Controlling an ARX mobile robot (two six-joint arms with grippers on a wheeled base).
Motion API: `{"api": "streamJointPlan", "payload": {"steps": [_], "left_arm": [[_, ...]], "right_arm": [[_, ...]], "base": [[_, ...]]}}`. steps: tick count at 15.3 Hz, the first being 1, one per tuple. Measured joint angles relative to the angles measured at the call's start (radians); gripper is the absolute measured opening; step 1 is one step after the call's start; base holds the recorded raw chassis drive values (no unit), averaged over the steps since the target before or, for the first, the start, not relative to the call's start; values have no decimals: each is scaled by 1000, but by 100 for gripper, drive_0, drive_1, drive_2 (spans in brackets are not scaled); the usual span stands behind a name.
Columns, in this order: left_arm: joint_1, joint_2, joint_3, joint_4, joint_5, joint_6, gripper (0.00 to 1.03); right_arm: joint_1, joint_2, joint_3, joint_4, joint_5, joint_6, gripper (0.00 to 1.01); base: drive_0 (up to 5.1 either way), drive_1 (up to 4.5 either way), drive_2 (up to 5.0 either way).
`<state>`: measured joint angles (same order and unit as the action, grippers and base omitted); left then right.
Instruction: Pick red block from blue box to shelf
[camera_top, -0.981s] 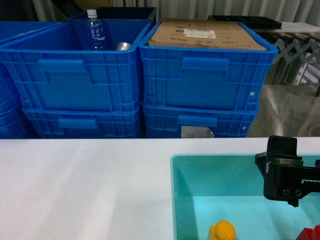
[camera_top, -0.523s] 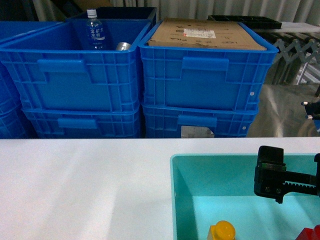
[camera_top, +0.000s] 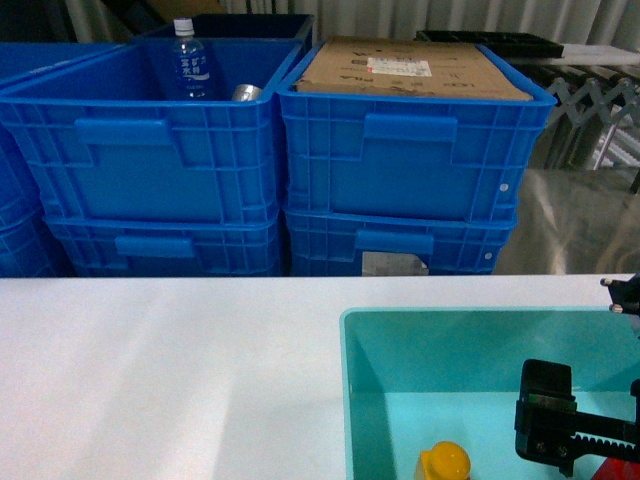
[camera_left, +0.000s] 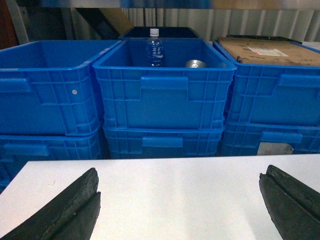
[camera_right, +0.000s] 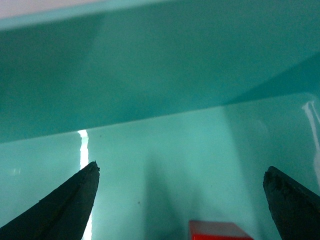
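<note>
The blue box (camera_top: 352, 380) is a teal bin at the right of the white table. The red block (camera_right: 217, 230) lies on the bin's floor, just below and between my right gripper's (camera_right: 180, 200) wide-open fingers. In the head view only a corner of the red block (camera_top: 612, 470) shows at the bottom right, under the right gripper (camera_top: 590, 428), which hangs inside the bin. My left gripper (camera_left: 180, 200) is open over the bare white table (camera_left: 175, 185) with nothing between its fingers. The shelf is out of view.
A yellow block (camera_top: 444, 462) sits in the bin to the left of the red one. Stacked dark blue crates (camera_top: 400, 150) stand behind the table, one holding a water bottle (camera_top: 187, 60), another topped with cardboard (camera_top: 410, 68).
My right gripper has dropped lower into the teal bin, down toward the red block. Nothing else has moved.
</note>
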<state>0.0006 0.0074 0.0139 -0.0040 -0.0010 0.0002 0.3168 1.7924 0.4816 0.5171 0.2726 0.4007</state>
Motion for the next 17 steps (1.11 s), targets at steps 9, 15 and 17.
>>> {"api": "streamJointPlan", "payload": {"steps": [9, 15, 17], "left_arm": [[0, 0, 0, 0, 0, 0, 98], [0, 0, 0, 0, 0, 0, 98], [0, 0, 0, 0, 0, 0, 98]], "right_arm": [[69, -13, -61, -15, 140, 97, 98], [90, 3, -60, -49, 139, 142, 98], [90, 24, -61, -45, 139, 155, 98]], "base": [[0, 0, 0], [0, 0, 0], [0, 0, 0]]}}
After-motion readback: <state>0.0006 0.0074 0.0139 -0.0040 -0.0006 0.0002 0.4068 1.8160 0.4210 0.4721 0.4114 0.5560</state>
